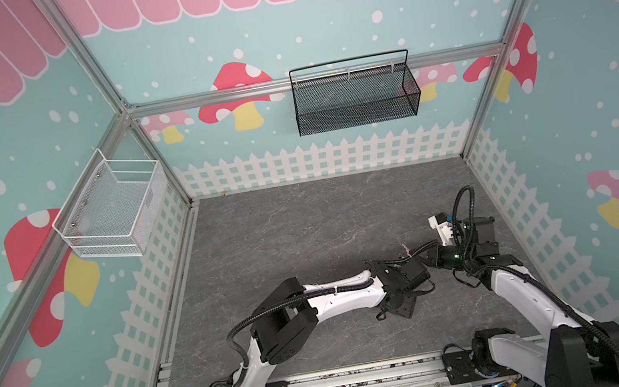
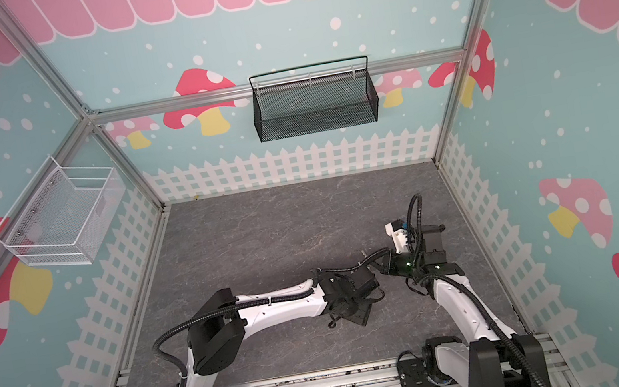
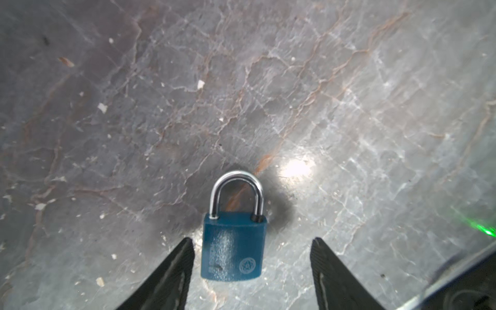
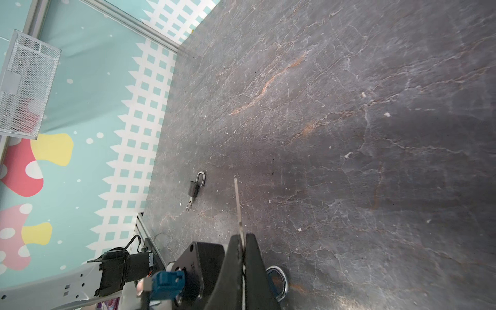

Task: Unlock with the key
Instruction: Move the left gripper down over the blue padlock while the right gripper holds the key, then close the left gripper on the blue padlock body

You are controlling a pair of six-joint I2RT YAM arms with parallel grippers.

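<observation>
A blue padlock (image 3: 232, 249) with a silver shackle lies flat on the grey stone-look table (image 3: 349, 107). My left gripper (image 3: 251, 241) hangs over it, open, with one black fingertip on each side of the lock body and neither touching it. The lock sits closer to one finger (image 3: 177, 268). My right gripper (image 4: 243, 237) is shut on the key (image 4: 237, 204), whose thin blade sticks out past the fingertips, seen edge-on. The blue padlock's shackle (image 4: 280, 281) shows just behind the right fingers. In both top views the left wrist (image 1: 399, 294) hides the lock.
A second, dark padlock (image 4: 197, 185) with a key ring hanging from it lies on the table nearer the left wall. A white wire basket (image 1: 112, 209) hangs on the left wall and a black mesh basket (image 1: 353, 95) on the back wall. The right wrist (image 1: 452, 258) is close beside the left wrist.
</observation>
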